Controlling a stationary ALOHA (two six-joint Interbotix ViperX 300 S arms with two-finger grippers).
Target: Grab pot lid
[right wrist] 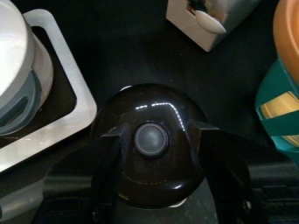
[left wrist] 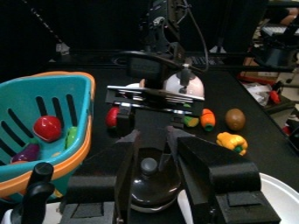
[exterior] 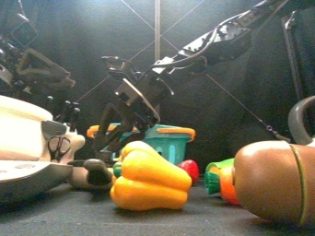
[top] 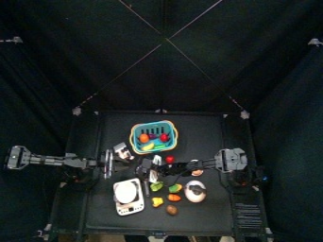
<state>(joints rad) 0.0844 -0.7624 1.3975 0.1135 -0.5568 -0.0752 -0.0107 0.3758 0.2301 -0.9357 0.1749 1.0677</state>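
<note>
Both arms reach inward (meeting mid-table); left end effector (left wrist: 152,179) and right end effector (right wrist: 149,188) spread wide.

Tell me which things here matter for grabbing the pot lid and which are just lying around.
For the job:
- black pot lid, with its round knob
- right gripper, fingers on either side of the lid
- left gripper, held up clear of the lid

Just lying about:
- teal basket of toy food
- yellow pepper
- white toy stove
- brown kiwi

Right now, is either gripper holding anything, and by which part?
Nothing looks held. The right gripper hangs open over the pot lid, its jaws straddling the dome, not closed on the knob. The left gripper is also open, held up clear of it.
</note>
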